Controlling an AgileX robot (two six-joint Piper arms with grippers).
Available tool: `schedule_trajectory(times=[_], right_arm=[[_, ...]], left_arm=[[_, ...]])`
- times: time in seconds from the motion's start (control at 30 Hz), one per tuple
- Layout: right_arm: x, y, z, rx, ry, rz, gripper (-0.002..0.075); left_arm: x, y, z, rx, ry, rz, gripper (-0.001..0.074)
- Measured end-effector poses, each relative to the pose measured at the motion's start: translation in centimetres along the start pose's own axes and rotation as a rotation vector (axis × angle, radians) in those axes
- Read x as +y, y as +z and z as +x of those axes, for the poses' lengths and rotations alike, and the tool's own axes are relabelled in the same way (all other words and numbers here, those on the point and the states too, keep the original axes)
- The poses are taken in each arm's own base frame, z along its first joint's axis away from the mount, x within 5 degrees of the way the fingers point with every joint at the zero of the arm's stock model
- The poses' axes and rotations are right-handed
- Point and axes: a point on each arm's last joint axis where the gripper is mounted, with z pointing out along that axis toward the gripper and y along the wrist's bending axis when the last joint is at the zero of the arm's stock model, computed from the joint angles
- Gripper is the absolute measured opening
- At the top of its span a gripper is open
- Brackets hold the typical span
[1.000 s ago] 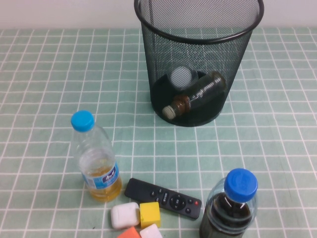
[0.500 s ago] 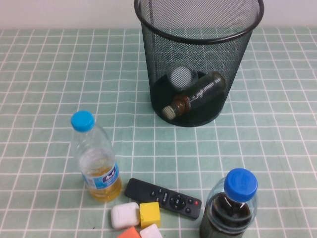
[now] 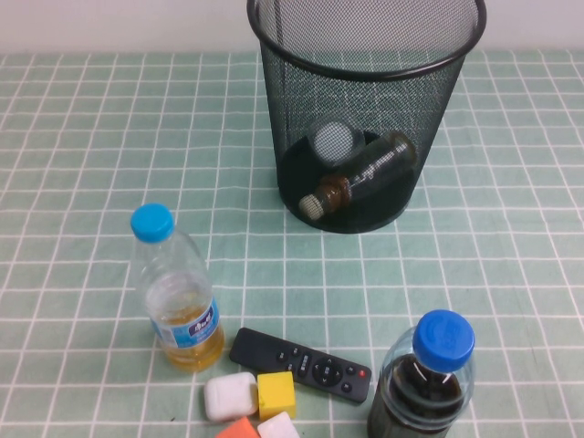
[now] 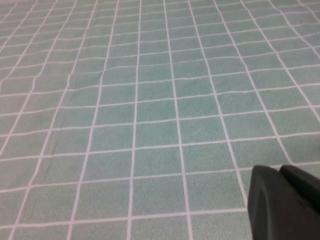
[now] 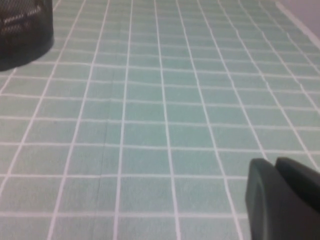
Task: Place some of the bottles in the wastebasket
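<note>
Black mesh wastebasket (image 3: 365,55), upper centre of the high view, already held both bottles (image 3: 360,172) — task looked done. Left gripper (image 4: 286,202) and right gripper (image 5: 282,197) hovered over bare cloth; finger state unclear.

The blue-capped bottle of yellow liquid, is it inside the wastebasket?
No, the blue-capped yellow-liquid bottle stands upright on the table, outside the wastebasket; neither gripper appears in the high view.

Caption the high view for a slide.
Two bottles lie inside the wastebasket; both hands out of view, two blue-capped bottles left standing on the table.
</note>
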Motion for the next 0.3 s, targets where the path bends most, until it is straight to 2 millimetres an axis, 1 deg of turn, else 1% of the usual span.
schedule_trajectory(times=[0.07, 0.3], right_arm=[[0.00, -0.01, 0.34, 0.038, 0.021, 0.000, -0.0008], [0.00, -0.02, 0.40, 0.043, 0.038, 0.001, -0.0008]], left_arm=[[0.00, 0.00, 0.00, 0.000, 0.000, 0.000, -0.0004], [0.00, 0.00, 0.00, 0.000, 0.000, 0.000, -0.0004]])
